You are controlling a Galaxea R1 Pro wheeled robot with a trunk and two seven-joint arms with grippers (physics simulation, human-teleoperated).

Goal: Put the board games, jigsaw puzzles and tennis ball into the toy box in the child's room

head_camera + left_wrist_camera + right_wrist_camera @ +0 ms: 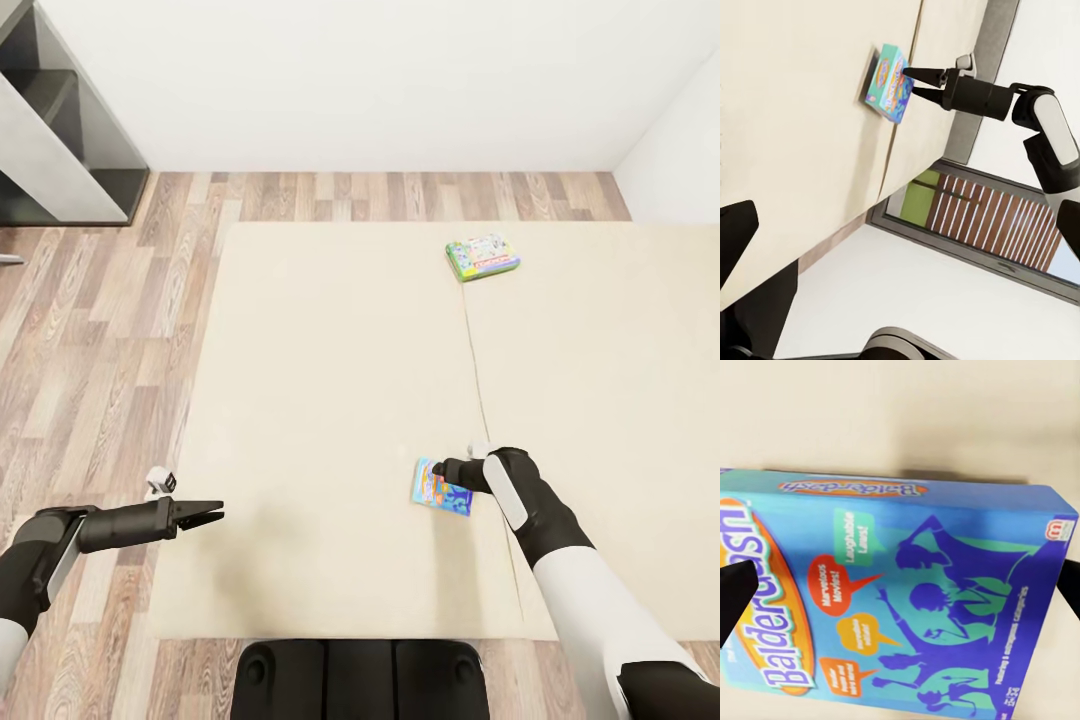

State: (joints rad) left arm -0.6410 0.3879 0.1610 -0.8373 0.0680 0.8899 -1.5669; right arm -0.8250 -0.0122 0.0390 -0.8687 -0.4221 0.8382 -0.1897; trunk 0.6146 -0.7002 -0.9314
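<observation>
A blue board game box (440,487) lies on the cream bed (330,380) near its front edge. My right gripper (443,470) hangs open just above the box's far edge. In the left wrist view its fingers (924,73) are spread over the box (889,82). The right wrist view shows the box lid (907,600) close up, between the finger tips (735,592). A green board game (483,257) rests further back on the bed. My left gripper (205,513) is open and holds nothing, over the bed's left edge.
Wooden floor (90,350) runs along the bed's left and far sides. A grey shelf unit (60,130) stands in the back left corner against the white wall. A seam (478,370) runs down the bed. My base (360,680) touches the front edge.
</observation>
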